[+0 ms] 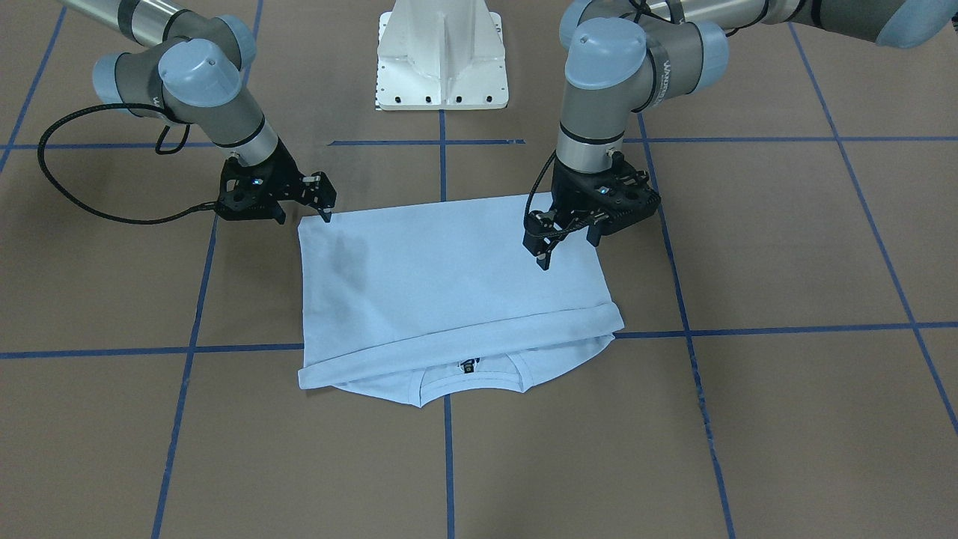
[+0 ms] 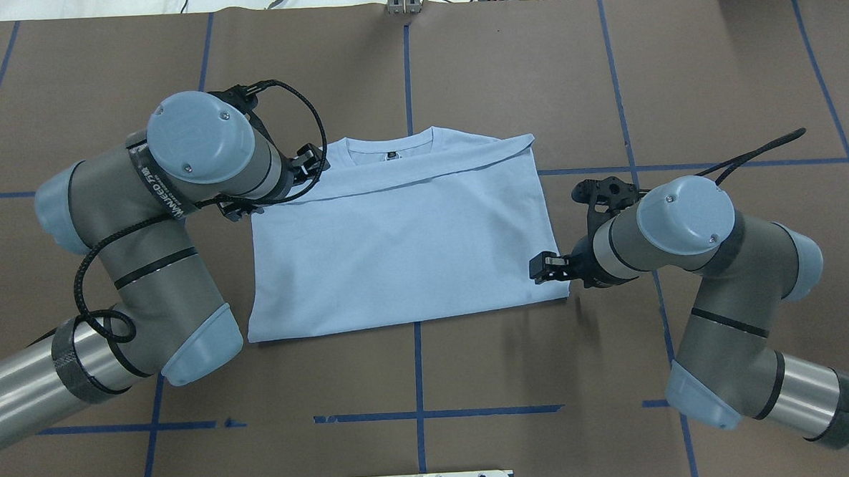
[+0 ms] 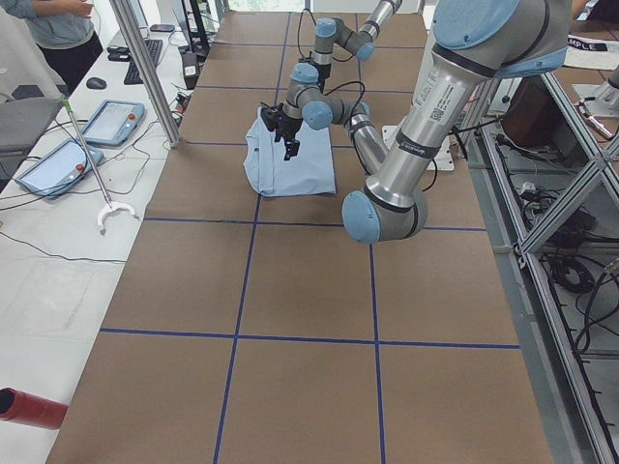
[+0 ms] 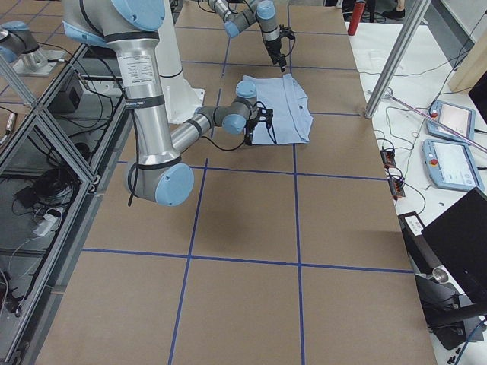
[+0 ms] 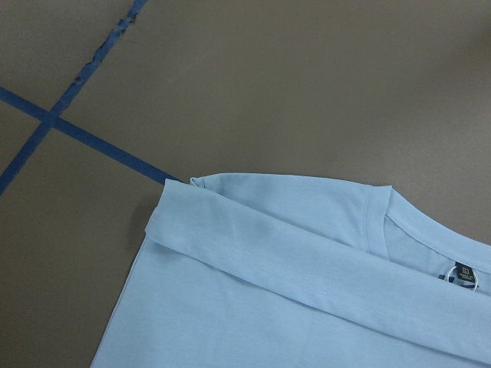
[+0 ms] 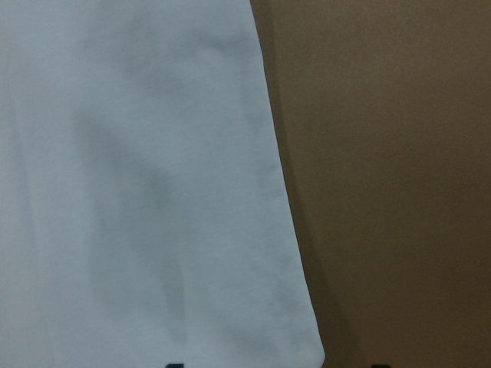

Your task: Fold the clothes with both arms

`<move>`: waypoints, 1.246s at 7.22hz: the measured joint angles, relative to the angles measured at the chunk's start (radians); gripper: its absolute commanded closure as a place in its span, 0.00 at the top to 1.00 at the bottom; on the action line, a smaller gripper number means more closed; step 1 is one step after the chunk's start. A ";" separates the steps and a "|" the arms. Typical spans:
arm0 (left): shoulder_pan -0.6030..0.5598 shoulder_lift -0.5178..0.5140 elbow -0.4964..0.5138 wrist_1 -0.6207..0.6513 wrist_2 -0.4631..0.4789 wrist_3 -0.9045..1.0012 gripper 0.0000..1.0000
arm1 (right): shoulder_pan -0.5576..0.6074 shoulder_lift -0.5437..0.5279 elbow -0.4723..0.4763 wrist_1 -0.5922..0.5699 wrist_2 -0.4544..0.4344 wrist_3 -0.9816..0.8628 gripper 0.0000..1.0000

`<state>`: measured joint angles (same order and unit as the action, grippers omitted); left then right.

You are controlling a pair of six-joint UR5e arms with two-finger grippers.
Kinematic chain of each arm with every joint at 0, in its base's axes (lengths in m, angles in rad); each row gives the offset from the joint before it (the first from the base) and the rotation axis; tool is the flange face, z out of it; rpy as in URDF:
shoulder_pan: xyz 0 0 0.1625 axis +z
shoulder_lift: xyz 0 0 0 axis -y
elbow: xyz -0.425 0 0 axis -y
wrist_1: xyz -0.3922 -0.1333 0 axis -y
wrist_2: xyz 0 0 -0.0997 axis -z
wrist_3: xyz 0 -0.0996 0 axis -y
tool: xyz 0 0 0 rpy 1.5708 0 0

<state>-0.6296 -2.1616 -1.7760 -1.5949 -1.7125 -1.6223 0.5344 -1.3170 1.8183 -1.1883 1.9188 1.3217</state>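
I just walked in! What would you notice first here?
A pale blue T-shirt lies folded in the middle of the brown table. Two big grey arms bend over it, the left pincer and right pincer hanging open at its opposite sides.

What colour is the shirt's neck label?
The neck label is black; clearest in the left wrist view.

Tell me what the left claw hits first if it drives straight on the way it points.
Probably the T-shirt, near its folded edge; the left claw points down over it, though its height is unclear.
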 measured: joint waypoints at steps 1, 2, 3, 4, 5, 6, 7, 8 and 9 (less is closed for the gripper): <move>0.001 0.000 0.000 0.000 0.000 0.000 0.99 | -0.004 0.008 -0.012 0.000 -0.002 -0.003 0.78; 0.001 0.000 0.000 0.000 0.000 0.001 0.99 | -0.005 0.012 -0.021 0.000 -0.002 -0.005 0.78; 0.001 0.000 0.000 0.000 0.001 0.001 0.99 | -0.006 0.014 -0.026 0.000 -0.002 -0.006 0.72; 0.001 0.000 0.000 0.000 0.001 0.001 0.99 | -0.006 0.014 -0.029 0.000 0.000 -0.006 0.60; 0.001 0.000 0.000 0.000 0.001 0.001 0.99 | -0.005 0.015 -0.030 -0.001 0.002 -0.006 0.47; 0.001 0.000 0.000 0.000 0.001 0.001 0.99 | -0.005 0.014 -0.031 -0.002 0.004 -0.006 0.31; 0.001 0.000 0.000 0.000 0.001 0.001 0.99 | -0.005 0.013 -0.031 -0.002 0.004 -0.006 0.10; 0.002 0.000 0.000 0.000 0.001 0.001 0.99 | -0.004 0.012 -0.031 -0.002 0.002 -0.005 0.00; 0.003 -0.001 0.000 0.000 0.001 0.002 0.99 | -0.003 0.011 -0.031 -0.002 0.001 -0.004 0.00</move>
<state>-0.6266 -2.1628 -1.7760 -1.5950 -1.7119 -1.6208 0.5315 -1.3065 1.7871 -1.1905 1.9199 1.3182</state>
